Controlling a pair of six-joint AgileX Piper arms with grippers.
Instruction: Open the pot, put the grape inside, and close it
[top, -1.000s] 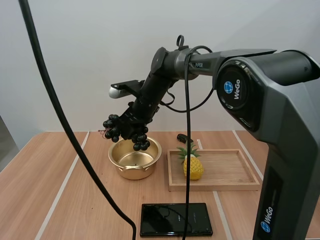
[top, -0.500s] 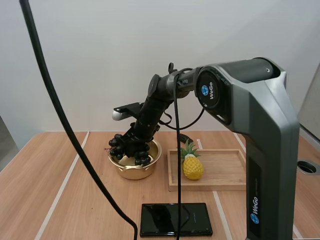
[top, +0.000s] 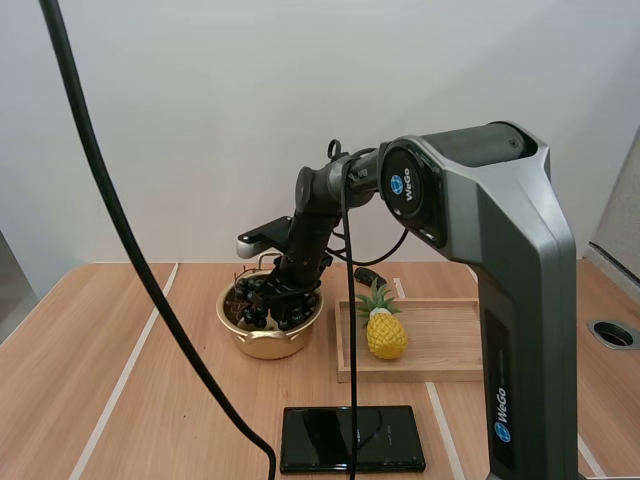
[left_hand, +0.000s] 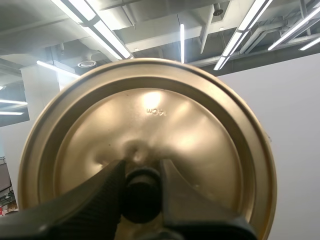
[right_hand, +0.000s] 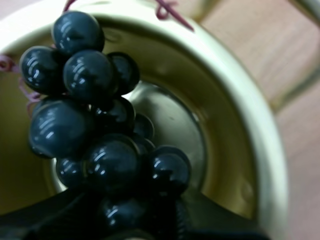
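Both clamped: right claw (top: 275, 292) on grapes (right_hand: 95, 125); left claw (left_hand: 142, 192) on lid (left_hand: 190, 130).

Grape bunch (top: 268, 300) across pot (top: 262, 343) mouth

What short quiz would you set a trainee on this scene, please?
1. Which gripper holds the bunch of grapes at the mouth of the golden pot?
2. What stands on the wooden tray? A) a toy pineapple; B) a pack of wet wipes; C) a cup.
3. True or false: the left gripper pinches the lid by its knob.

Key: 1 the right gripper; 2 A; 3 true.
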